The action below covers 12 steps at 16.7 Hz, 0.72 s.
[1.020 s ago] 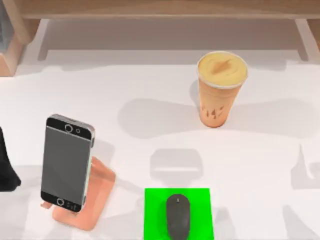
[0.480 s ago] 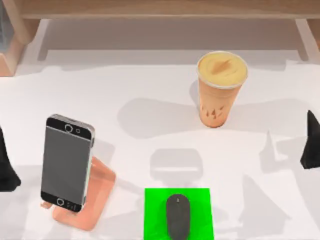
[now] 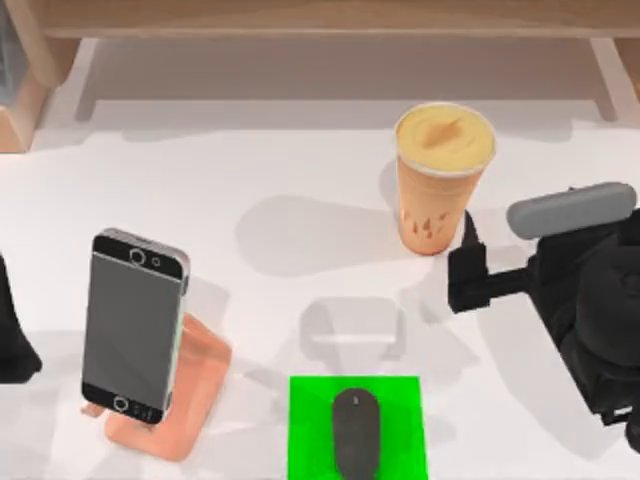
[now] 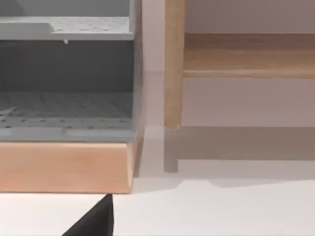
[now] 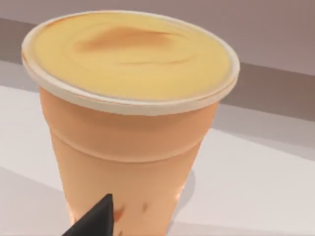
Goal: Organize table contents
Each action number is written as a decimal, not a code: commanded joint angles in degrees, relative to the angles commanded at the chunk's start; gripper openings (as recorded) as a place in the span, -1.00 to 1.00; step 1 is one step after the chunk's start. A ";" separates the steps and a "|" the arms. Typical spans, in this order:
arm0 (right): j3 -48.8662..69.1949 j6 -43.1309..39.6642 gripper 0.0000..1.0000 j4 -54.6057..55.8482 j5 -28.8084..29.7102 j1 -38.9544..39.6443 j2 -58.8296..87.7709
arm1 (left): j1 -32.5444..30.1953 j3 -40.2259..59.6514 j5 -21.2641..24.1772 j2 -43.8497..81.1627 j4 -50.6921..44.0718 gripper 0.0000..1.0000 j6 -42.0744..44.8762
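Note:
The orange drink cup (image 3: 440,185) with its flat yellow top stands upright at the table's back right and looms close in the right wrist view (image 5: 130,128). My right gripper (image 3: 462,265) hangs open just right of and in front of the cup, not touching it; one of its fingertips (image 5: 96,221) shows low before the cup wall. The black-and-silver smartphone (image 3: 133,325) leans on the salmon-pink stand (image 3: 195,395) at the left. On the green pad (image 3: 310,430) at the front centre lies the dark grey mouse (image 3: 355,432). At the table's left edge my left gripper (image 3: 12,335) stays parked.
A light wooden shelf (image 3: 320,20) runs along the back edge, one of its legs (image 4: 173,73) standing on the white table (image 3: 250,180). A grey perforated box on a wooden base (image 4: 66,98) sits at the back left corner. Bare tabletop lies between phone and cup.
My right arm has swung in from the right edge and moved left, up to the cup. The left arm, phone, mouse and cup have not moved.

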 joint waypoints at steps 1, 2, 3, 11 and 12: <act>1.79 0.00 1.00 3.66 1.91 1.62 5.31 | 0.00 0.00 0.00 0.00 0.00 1.00 0.00; 3.62 0.00 1.00 7.25 3.81 3.05 10.38 | 0.00 0.00 0.00 0.00 0.00 1.00 0.00; 5.49 -0.01 1.00 10.75 5.68 4.27 15.17 | 0.00 0.00 0.00 0.00 0.00 1.00 0.00; 18.81 -0.46 1.00 31.05 17.07 6.80 37.35 | 0.00 0.00 0.00 0.00 0.00 1.00 0.00; 19.42 -0.50 1.00 31.84 17.52 6.78 38.02 | 0.00 0.00 0.00 0.00 0.00 1.00 0.00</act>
